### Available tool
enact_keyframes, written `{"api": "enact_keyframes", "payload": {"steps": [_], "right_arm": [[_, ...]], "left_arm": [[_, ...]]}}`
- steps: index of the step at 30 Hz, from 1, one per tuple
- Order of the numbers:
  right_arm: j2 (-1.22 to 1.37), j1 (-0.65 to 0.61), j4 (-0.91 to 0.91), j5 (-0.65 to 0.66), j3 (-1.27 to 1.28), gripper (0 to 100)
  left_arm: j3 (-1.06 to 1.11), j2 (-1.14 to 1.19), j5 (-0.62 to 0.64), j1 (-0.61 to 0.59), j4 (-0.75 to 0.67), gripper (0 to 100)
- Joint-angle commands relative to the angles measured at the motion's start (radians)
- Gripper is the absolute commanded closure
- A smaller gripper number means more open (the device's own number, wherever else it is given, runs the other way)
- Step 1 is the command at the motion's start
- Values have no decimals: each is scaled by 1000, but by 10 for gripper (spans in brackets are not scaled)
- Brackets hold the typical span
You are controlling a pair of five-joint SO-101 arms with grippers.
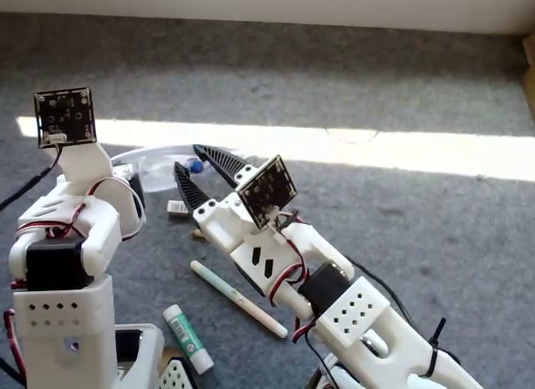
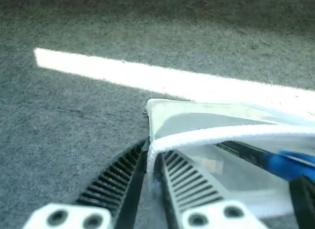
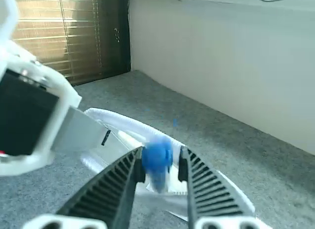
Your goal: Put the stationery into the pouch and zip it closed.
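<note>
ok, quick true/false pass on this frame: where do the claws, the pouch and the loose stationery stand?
1. The left claw is clamped on the pouch at its white rim. True.
2. The glue stick is already in the pouch. False: it lies on the carpet, outside the pouch.
3. A blue pen shows through the clear pouch wall. True.
4. The right claw holds the cream pen. False: that pen lies on the carpet beside the right arm, and the claw is open at the pouch, its fingers either side of the blue pen's end.
</note>
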Motion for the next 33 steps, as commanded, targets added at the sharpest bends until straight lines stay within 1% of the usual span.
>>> {"api": "enact_keyframes", "payload": {"steps": [1, 6, 10, 14, 21, 26, 33], "right_arm": [[-28, -1, 8, 8, -22, 857], [-41, -2, 131, 6, -65, 857], [-128, -2, 229, 2, -102, 857], [-223, 4, 354, -58, -163, 857], [-242, 5, 630, -61, -352, 857], [-242, 7, 765, -63, -374, 857], [-239, 120, 886, -63, -348, 857]], "left_arm": [[-2, 7, 6, -15, -17, 993], [-1, 7, 6, -15, -17, 993], [-1, 7, 6, -15, -17, 993], [-1, 7, 8, -16, -17, 993], [-8, 7, 9, -110, -26, 993], [-5, 7, 9, -182, -55, 993], [-22, 7, 11, -263, -55, 993]]}}
